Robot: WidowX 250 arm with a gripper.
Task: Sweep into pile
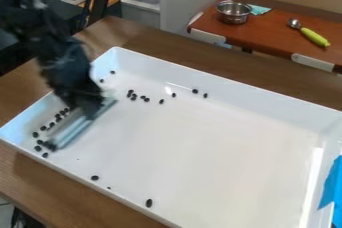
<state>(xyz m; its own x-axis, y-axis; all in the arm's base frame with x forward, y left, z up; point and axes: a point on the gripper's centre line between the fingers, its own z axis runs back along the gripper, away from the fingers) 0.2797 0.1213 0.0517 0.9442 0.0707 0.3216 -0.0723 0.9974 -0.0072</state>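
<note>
The white tray (220,137) sits on a wooden desk (50,187), and in the end of the tray at the picture's left the black end effector (93,106) hangs down from the arm. Right below it, a long pale sweeping blade (73,129) lies slantwise across that end of the tray; whether the end effector is wide, narrow or clamped on the blade, I cannot tell. Small dark beans (58,118) run in a loose band between the blade and the tray's left end wall, a few bunching by the blade's near end. Two more beans (112,72) are near the tray's far left corner. Toward the tray's far long wall there is a little cluster (133,97), with a few single beans (195,91) strung out to its right. Near the tray's close long wall lie two well-separated beans (149,203) and a tiny dark speck (109,188). Something bright blue (330,187) is at the tray's right end. Beyond the tray, a red-brown desk (267,37) carries a metal bowl (234,13), a teal cloth (259,9) and a scoop with a yellow-green handle (314,37).
</note>
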